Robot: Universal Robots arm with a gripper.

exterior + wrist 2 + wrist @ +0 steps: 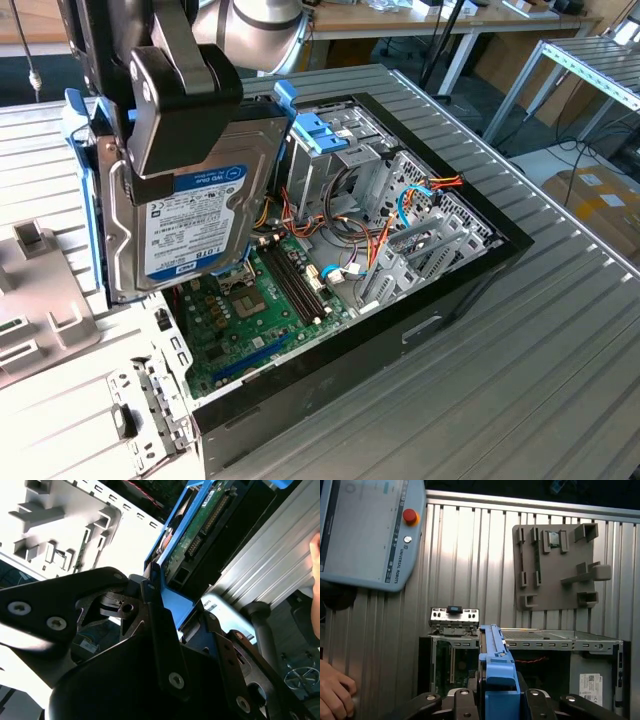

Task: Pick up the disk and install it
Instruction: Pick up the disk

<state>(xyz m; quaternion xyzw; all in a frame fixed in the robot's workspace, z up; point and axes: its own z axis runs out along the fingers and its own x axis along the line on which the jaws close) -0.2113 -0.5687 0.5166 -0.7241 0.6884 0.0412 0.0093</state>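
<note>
The gripper (150,150) is clamped on the disk (195,225) and holds it on edge in the air above the open case (400,310). The exterior view shows the disk's labelled face, blue rails (100,200) along its edges, and the motherboard (250,310) below it; the cage (330,170) with its blue bracket (318,130) stands inside the case, apart from the disk. The second wrist view shows the disk's other face; a green circuit board (200,527) and a connector (192,542) lie between the rails. The first wrist view looks down along one rail to the case; it takes in a pendant (365,530) and a grey plate (552,565) on the ribbed table (460,555), and a hand (332,695) near the pendant.
</note>
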